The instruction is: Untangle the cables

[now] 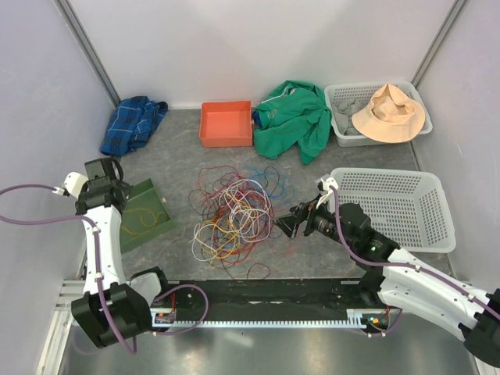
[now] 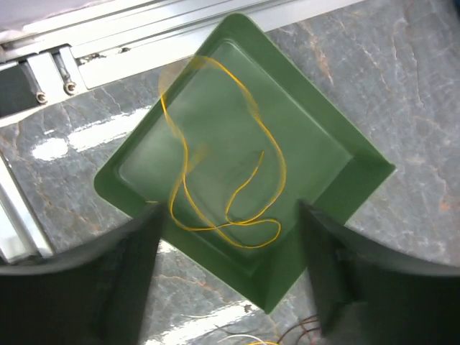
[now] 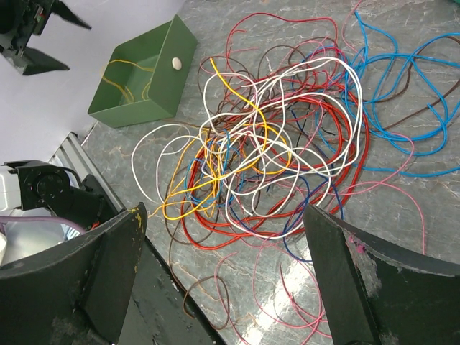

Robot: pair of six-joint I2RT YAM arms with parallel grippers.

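A tangle of thin cables (image 1: 234,219) in red, white, yellow, blue and pink lies mid-table; in the right wrist view the cables (image 3: 287,136) spread just beyond my fingers. One yellow cable (image 2: 253,246) lies loose by itself in the green tray (image 2: 316,144), which sits left of the pile (image 1: 144,207). My left gripper (image 1: 101,172) hovers over that tray, open (image 2: 230,208), with nothing between its fingers. My right gripper (image 1: 287,221) is at the pile's right edge, open wide (image 3: 224,210) and empty, with pink and brown strands on the table below it.
Along the back are a blue plaid cloth (image 1: 133,123), an orange bin (image 1: 226,123), a green garment (image 1: 295,117) and a white basket holding a tan hat (image 1: 388,113). A larger white basket (image 1: 394,205) stands at the right. A black rail (image 1: 266,301) lines the near edge.
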